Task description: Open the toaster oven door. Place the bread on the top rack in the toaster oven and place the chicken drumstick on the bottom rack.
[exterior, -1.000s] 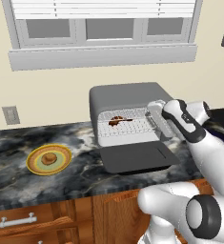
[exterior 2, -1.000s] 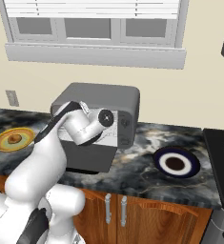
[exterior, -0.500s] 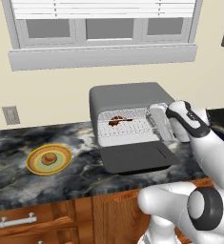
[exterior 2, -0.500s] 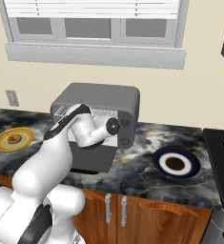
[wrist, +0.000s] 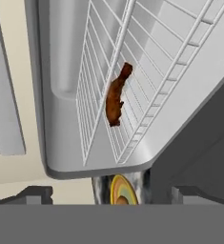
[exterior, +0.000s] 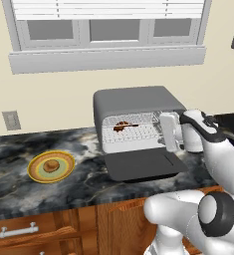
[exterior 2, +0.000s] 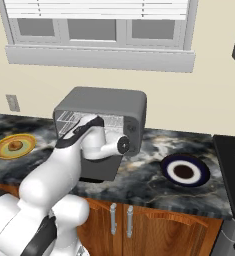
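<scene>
The toaster oven [exterior: 138, 102] stands on the counter with its door [exterior: 143, 164] folded down flat. The chicken drumstick [exterior: 122, 125] lies on a silver wire rack inside; I cannot tell which rack. In the hand view the drumstick [wrist: 116, 100] rests on the rack's bars, well ahead of my fingertips [wrist: 35, 194]. My gripper [exterior: 168, 132] hovers at the right side of the oven mouth, open and holding nothing. The bread [exterior: 51, 166] sits on a yellow-green plate [exterior: 36, 172] to the oven's left, also seen as the bread [exterior 2: 15, 145] in the right base view.
A dark blue plate [exterior 2: 185, 171] lies on the marble counter right of the toaster oven [exterior 2: 106, 102]. A stove top [exterior 2: 234, 165] borders the counter's right end. A window sill [exterior: 108, 60] runs above the oven. Cabinet doors [exterior 2: 124, 220] are below.
The hand has sunk slightly and drawn back a little at the oven's right front. The drumstick stays on the rack and the door stays down.
</scene>
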